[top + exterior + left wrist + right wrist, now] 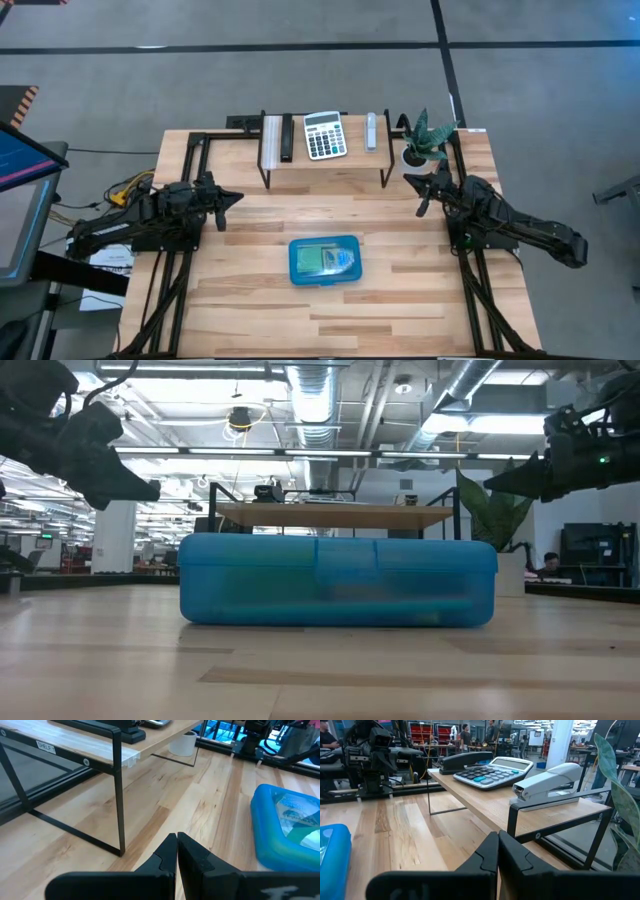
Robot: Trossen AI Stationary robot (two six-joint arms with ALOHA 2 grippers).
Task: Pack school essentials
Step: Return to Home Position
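Note:
A blue plastic box with a see-through lid lies flat on the middle of the wooden table, lid up. Green and pale things show through the lid; I cannot tell which of the school essentials they are. My left gripper hovers shut above the table left of the box, pointing toward the table's right. My right gripper hovers shut at the right, beside the shelf's right leg, pointing left. Neither gripper touches anything.
A low wooden shelf on black legs stands at the far edge. It carries a calculator, a grey stapler, a black thing and a white thing. A small potted plant stands at the far right.

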